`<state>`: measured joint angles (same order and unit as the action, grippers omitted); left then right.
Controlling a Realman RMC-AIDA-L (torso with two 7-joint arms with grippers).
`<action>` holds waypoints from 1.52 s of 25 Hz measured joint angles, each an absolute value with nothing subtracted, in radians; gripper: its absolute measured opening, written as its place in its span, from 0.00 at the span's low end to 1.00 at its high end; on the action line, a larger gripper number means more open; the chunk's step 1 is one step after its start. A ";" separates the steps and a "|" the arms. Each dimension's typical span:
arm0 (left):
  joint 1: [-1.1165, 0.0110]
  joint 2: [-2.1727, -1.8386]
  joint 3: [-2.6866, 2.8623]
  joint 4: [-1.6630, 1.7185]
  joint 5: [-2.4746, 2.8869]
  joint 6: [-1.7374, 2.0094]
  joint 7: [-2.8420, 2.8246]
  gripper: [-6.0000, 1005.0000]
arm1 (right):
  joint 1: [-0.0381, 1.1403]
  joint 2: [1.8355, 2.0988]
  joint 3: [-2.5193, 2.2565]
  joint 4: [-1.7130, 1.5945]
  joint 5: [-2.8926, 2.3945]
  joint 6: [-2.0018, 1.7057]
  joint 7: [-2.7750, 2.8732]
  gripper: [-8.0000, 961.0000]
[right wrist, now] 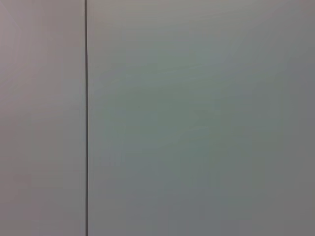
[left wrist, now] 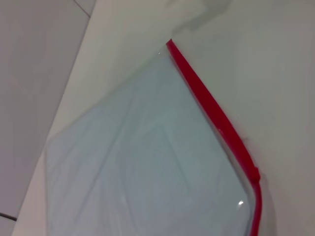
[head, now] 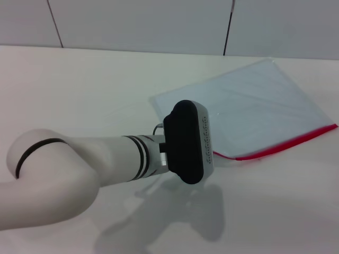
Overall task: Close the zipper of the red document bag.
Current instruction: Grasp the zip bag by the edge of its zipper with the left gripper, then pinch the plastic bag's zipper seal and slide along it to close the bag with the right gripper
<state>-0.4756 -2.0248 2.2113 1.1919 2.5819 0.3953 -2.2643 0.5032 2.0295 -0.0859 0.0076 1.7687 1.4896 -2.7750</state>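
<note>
- The red document bag (head: pixel 254 106) is a flat pouch of translucent pale blue plastic, lying on the counter.
- The zipper (head: pixel 288 145) is a thin red strip along its near edge.

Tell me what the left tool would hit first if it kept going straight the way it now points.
Most likely the red document bag, near its zipper edge. The left tool points toward the bag lying flat on the table, and its wrist view is partly filled by it. Depth is unclear, so how near is uncertain.

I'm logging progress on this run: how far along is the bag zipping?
Nothing looks done yet. The left arm is reaching over the table toward the bag, near the end of its red zipper; no grip shows. The closing pull is left. The right arm is out of sight.
</note>
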 joint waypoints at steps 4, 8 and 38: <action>-0.479 -2.026 2.210 1.176 2.582 0.394 -2.269 0.38 | 0.503 2.029 -0.086 0.008 1.769 1.490 -2.775 0.83; -0.482 -2.028 2.204 1.167 2.574 0.391 -2.275 0.29 | 0.503 2.029 -0.086 0.008 1.769 1.490 -2.775 0.82; -0.330 -2.025 2.264 1.133 2.586 -0.080 -2.213 0.06 | 0.632 2.033 -0.911 -0.192 1.767 1.356 -3.000 0.80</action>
<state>-0.3304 -2.0247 2.2641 1.1332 2.5863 -0.0797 -2.2135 0.6320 2.0329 -0.9112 -0.1922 1.7668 1.3559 -3.0001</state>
